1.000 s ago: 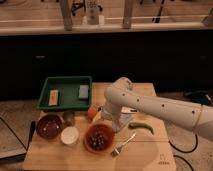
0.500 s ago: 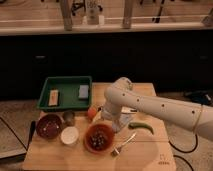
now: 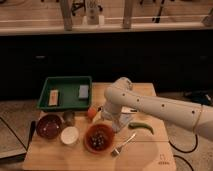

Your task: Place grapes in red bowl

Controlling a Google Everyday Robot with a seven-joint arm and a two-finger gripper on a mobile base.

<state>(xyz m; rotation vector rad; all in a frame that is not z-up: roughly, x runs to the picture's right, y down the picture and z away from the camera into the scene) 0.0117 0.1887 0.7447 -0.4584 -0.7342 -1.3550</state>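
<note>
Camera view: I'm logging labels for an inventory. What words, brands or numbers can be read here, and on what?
No text can be read.
Mark on the table: too small to read.
Bottle at the top: label unreadable.
Gripper, beside the red bowl holding the grapes: no markings visible.

Lab-style test kitchen, wooden table (image 3: 150, 155), dark counter (image 3: 150, 55), glazed partition (image 3: 165, 12), gripper (image 3: 113, 125) by red bowl (image 3: 86, 140).

White tubular arm (image 3: 160, 107), dark dots, rounded elbow, gripper (image 3: 116, 125) beside orange-red bowl (image 3: 86, 140)
</note>
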